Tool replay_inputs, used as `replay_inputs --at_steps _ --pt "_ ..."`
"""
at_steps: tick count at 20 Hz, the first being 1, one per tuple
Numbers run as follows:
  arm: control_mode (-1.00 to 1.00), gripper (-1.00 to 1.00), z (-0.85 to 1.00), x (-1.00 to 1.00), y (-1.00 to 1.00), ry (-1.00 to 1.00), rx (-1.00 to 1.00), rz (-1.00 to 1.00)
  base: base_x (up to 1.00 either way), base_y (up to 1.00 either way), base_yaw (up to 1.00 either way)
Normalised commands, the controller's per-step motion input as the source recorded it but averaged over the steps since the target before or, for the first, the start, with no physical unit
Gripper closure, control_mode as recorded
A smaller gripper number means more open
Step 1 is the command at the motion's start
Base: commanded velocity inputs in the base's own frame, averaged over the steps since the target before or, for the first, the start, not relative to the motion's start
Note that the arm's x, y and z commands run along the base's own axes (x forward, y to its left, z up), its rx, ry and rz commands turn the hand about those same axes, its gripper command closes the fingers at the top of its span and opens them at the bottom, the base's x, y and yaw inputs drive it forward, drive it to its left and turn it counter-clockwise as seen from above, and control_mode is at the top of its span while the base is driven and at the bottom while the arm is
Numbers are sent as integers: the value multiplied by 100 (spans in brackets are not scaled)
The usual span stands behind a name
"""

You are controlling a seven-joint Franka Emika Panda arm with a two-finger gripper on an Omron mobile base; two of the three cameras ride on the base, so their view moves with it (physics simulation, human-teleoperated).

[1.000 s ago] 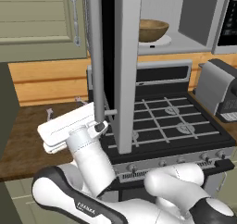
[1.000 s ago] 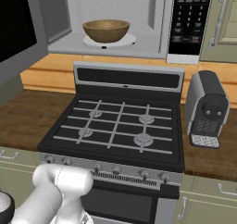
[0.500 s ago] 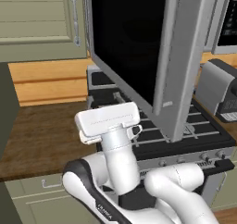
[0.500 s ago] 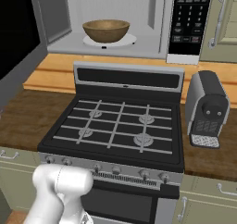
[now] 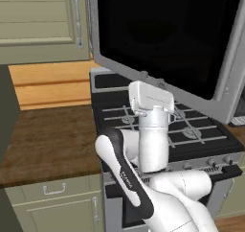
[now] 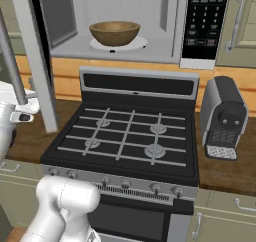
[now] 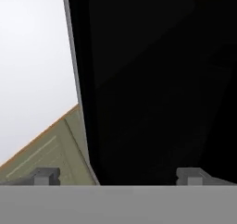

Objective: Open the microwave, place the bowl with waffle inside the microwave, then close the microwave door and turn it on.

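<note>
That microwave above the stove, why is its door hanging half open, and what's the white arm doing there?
The robot is shutting the microwave. The bowl already sits inside on the turntable. The microwave door is swung partway toward closed, and the arm's gripper is right at its black glass, fingers spread, nothing held. The door isn't latched yet, and the control panel is untouched.

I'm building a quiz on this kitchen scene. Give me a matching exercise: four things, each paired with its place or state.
Things:
1. bowl
2. microwave door
3. coffee machine
4. tool

Places or states:
A. on the counter right of the stove
B. swung partly open
C. inside the microwave, on its white plate
D. open, facing black glass

Pairs: 1-C, 2-B, 3-A, 4-D
</note>
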Motion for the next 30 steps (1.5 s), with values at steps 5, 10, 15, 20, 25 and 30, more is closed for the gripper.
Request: replay_inputs --at_steps 5,10,15,20,25,30 --pt "-100 -100 32 67 -50 2 38 0 0 0 0" --pt "-100 -100 23 84 -40 4 33 5 0 0 0" --pt "-100 -100 9 100 -27 10 25 10 0 0 0" --pt "-100 -100 1 100 -26 9 22 12 0 0 0" --pt "-100 -100 5 100 -9 9 19 14 0 0 0" --pt "-100 -100 16 100 -7 6 16 13 0 0 0"
